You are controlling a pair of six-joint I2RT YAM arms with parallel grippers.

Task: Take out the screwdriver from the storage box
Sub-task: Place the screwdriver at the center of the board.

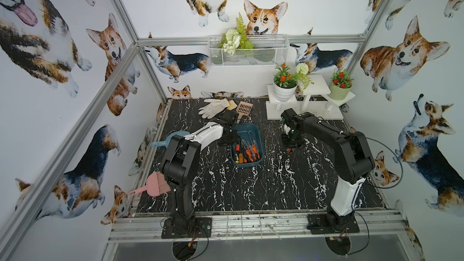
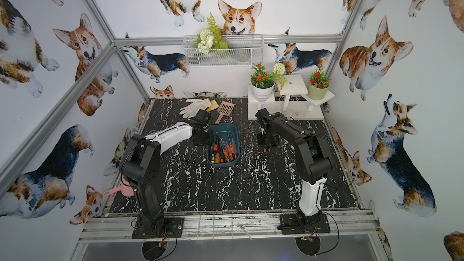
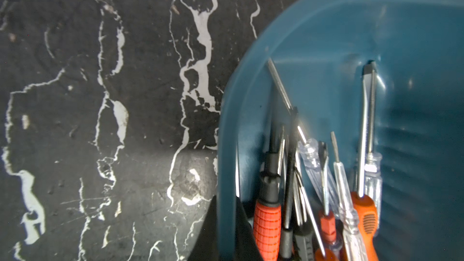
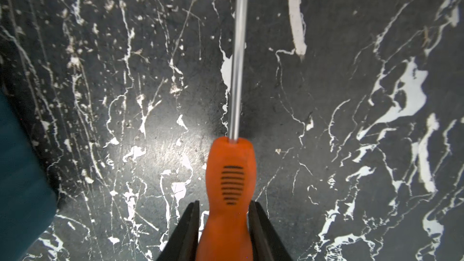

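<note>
The teal storage box (image 1: 247, 130) (image 2: 224, 130) sits mid-table with several screwdrivers (image 1: 247, 151) (image 3: 267, 224) heaped at its near end. My left gripper (image 1: 229, 138) (image 3: 226, 198) is shut on the box's left wall (image 3: 227, 146), one finger inside and one outside. An orange-handled screwdriver (image 4: 229, 184) with a long steel shaft is outside the box, over the marble to its right. My right gripper (image 1: 291, 146) (image 4: 224, 203) is shut on its handle. Only the handle's orange end (image 2: 266, 149) shows in both top views.
A white glove (image 1: 213, 106) and a tan slotted scoop (image 1: 243, 109) lie behind the box. A light blue scoop (image 1: 163, 141) and a pink brush (image 1: 153, 184) are at the left edge. A white stand with plant pots (image 1: 301, 106) fills the back right corner.
</note>
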